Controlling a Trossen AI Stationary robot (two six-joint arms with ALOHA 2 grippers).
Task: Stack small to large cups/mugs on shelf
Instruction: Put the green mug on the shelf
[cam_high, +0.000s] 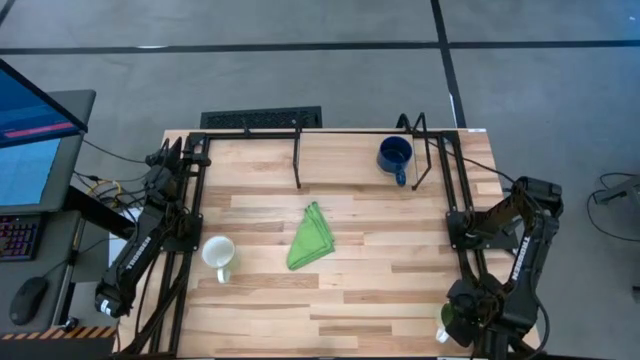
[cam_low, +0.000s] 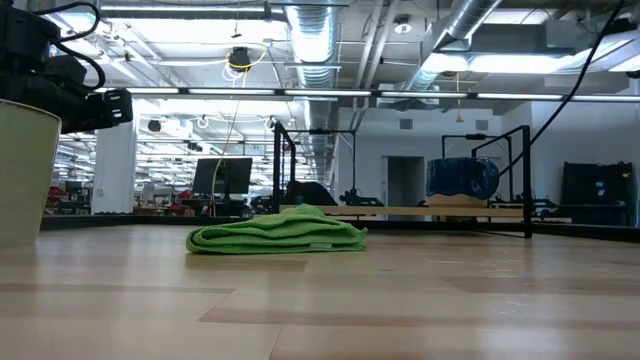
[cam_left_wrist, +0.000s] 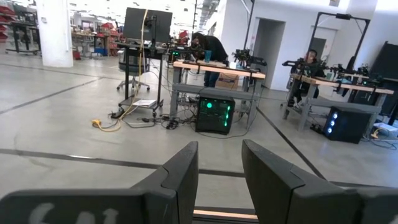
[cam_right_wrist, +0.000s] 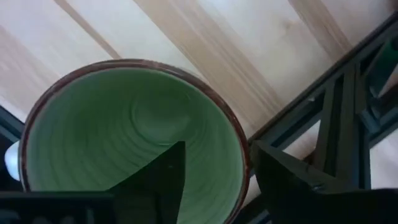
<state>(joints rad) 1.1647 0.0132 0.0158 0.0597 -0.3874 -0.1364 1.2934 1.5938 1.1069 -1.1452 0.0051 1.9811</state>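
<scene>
1. Along the far edge of the worktop (cam_high: 380, 290), the shelf (cam_high: 340, 150) is the strip of light wood framed by thin black posts and a rail.
2. The dark blue mug (cam_high: 394, 155) stands upright on the shelf toward its right end, handle pointing to the near side. In the low view it shows far off on the right (cam_low: 462, 179).
3. The white mug (cam_high: 219, 253) stands upright on the worktop near the left edge, handle toward the near side, well apart from the shelf.
4. The folded green cloth (cam_high: 312, 238) lies at mid-worktop, between the white mug and the right arm, touching neither.
5. The light green mug (cam_right_wrist: 134, 134) sits at the near right corner of the worktop, beside the black frame, mouth up. The high view shows only a sliver of it (cam_high: 446, 316) under the right arm.
6. The right gripper (cam_right_wrist: 214, 180) is directly over this mug. Its jaws stand partly open, one finger inside the mouth and the other outside the rim. Contact with the wall cannot be confirmed.
7. The left gripper (cam_left_wrist: 221, 180) is at the far left corner by the black frame, pointing out over the floor. Its jaws are slightly parted and hold nothing.
</scene>
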